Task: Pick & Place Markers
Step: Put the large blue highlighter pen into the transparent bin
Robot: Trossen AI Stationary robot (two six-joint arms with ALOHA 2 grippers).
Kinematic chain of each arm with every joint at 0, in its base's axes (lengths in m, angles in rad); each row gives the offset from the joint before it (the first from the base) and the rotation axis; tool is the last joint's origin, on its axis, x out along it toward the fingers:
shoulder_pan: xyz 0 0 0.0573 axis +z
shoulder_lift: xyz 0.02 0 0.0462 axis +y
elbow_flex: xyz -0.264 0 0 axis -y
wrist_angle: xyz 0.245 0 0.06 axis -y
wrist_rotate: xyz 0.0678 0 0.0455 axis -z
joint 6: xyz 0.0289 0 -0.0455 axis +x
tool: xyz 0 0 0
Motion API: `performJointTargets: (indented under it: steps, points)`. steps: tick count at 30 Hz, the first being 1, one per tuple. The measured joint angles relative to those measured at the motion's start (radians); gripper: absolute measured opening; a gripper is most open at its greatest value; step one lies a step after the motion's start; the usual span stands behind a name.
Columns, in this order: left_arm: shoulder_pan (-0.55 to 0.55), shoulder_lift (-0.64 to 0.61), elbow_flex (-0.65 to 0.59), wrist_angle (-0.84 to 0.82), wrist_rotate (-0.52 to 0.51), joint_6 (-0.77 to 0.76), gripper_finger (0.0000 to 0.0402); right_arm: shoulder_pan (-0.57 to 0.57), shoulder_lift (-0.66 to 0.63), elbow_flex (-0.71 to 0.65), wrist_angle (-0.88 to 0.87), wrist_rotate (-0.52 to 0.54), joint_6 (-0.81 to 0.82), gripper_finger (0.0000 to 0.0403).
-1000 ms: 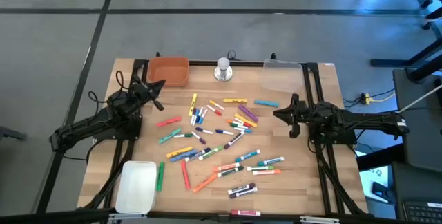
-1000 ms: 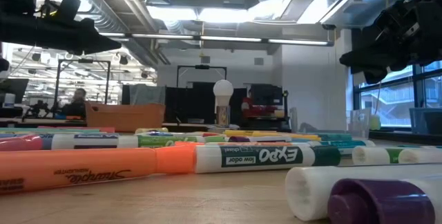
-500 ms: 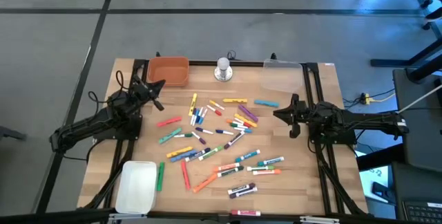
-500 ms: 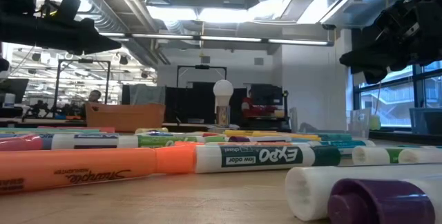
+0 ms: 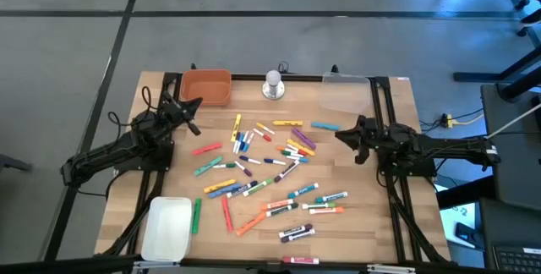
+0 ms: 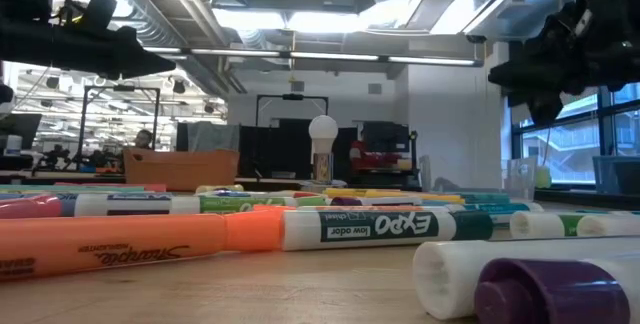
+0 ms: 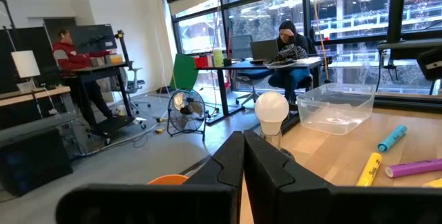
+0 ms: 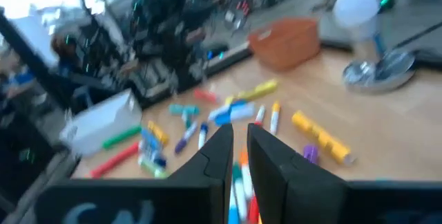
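Several markers (image 5: 270,168) in many colours lie flat and scattered across the middle of the wooden table; the low view shows an orange one (image 6: 120,244) and a green-capped white one (image 6: 380,226) up close. My left gripper (image 5: 193,105) hovers shut at the table's left, beside the orange bin (image 5: 205,86), its fingers together in the left wrist view (image 7: 243,156). My right gripper (image 5: 341,136) hovers at the table's right, level and pointing toward the markers. A narrow gap with nothing in it shows between its fingers (image 8: 239,148). Both grippers are above the table (image 6: 165,62) (image 6: 500,74).
A silver round base with a white bulb (image 5: 272,85) stands at the far edge, and a clear tub (image 5: 347,94) is at the far right. A white lidded box (image 5: 167,227) is at the near left. People sit at desks (image 7: 286,51) beyond the table.
My right gripper has rolled about its own pointing line without leaving its place; its outline differs in the high and low views. The markers lie as before.
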Motion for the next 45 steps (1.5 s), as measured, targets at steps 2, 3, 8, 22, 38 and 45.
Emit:
performJointTargets:
  steps: [2, 3, 8, 22, 38, 45]
  points:
    - [0.000, 0.000, 0.000, 0.002, -0.001, 0.019, 0.0009, 0.000, 0.000, 0.000, 0.033, 0.005, 0.036, 0.0046]
    - [0.002, 0.000, 0.000, 0.009, -0.004, 0.054, 0.0008, 0.000, 0.000, 0.000, 0.045, -0.001, 0.040, 0.0046]
    - [0.002, 0.000, 0.000, 0.010, -0.017, 0.193, 0.0006, 0.000, 0.000, 0.000, 0.049, -0.030, -0.020, 0.0045]
    - [0.002, 0.000, 0.000, 0.010, 0.058, -0.139, 0.0007, 0.014, 0.177, 0.000, 0.201, -0.092, 0.197, 0.0032]
    - [-0.003, 0.036, 0.000, 0.004, 0.103, -0.469, 0.0003, 0.096, 0.376, 0.000, 0.348, 0.221, -0.023, 0.0032]
    - [-0.044, 0.084, 0.000, 0.003, 0.423, -0.524, 0.0006, 0.078, 0.377, 0.000, 0.681, 0.322, -0.376, 0.0032]
